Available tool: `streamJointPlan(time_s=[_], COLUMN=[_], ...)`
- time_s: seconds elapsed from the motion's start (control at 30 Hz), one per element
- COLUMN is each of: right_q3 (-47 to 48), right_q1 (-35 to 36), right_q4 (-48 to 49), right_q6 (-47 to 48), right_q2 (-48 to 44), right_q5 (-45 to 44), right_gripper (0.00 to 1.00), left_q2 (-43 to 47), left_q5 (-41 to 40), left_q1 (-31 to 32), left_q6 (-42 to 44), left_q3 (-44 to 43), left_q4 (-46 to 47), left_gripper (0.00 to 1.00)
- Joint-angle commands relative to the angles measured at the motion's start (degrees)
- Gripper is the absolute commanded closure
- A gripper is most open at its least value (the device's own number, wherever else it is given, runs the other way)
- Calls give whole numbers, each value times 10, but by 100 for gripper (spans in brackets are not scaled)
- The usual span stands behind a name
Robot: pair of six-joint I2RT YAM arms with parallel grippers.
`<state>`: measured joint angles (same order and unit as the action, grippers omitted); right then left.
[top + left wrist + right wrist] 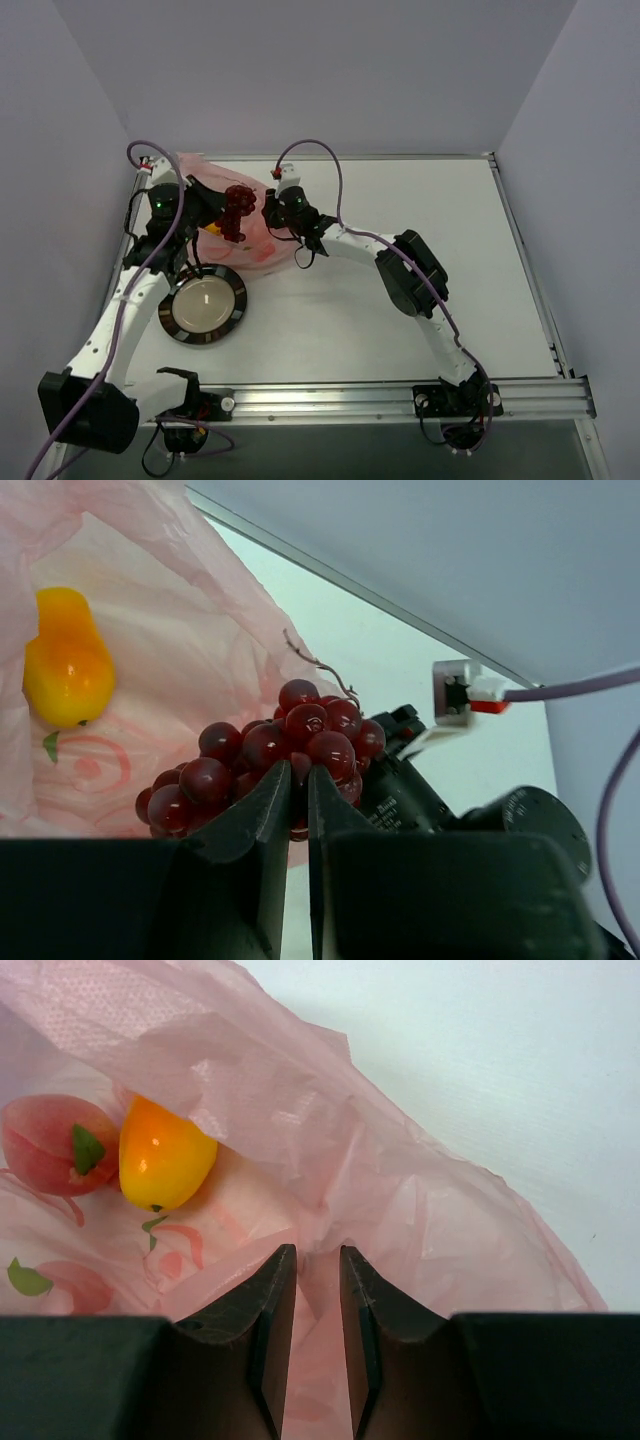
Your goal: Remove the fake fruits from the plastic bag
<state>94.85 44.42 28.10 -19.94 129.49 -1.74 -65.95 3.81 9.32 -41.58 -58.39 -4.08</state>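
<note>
left pincer [298,772] on grape bunch [268,746], right pincer [318,1252] on bag [300,1090]

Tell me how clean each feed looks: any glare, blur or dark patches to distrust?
Top external: even light, sharp, but a white glare spot on the plate. Left wrist: grape bunch crisp with small highlights; the near fingers are dark and soft. Right wrist: plastic bag evenly lit, mango glossy, its fingers dark too.
</note>
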Motion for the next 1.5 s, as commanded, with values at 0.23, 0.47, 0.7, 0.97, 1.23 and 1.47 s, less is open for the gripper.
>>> streamJointPlan(time_s=[0.23,0.47,0.7,0.97,1.23,1.47], right_q3=[8,-3,-10,-26,-50,-77], right_q1=[-7,-9,-9,-7,-4,3], right_q4=[23,31,40,45,54,73], right_q6=[-13,-13,-17,-14,-9,-9], right_q2=[-33,-43,-46,-62,-73,-84], right_q5=[-17,-9,1,3,8,5], right_gripper=[80,80,80,80,79,80], left_q2=[162,309,320,208,180,218], left_q5=[77,-103,-210,-252,-230,-210], left_q1=[-48,-52,-53,-54,-53,2], left_q6=[32,48,18,-24,-22,-7], left_q3=[13,85,126,173,188,102], left_q4=[-118,-272,-359,-261,-197,-202], left_gripper=[98,98,98,74,32,66])
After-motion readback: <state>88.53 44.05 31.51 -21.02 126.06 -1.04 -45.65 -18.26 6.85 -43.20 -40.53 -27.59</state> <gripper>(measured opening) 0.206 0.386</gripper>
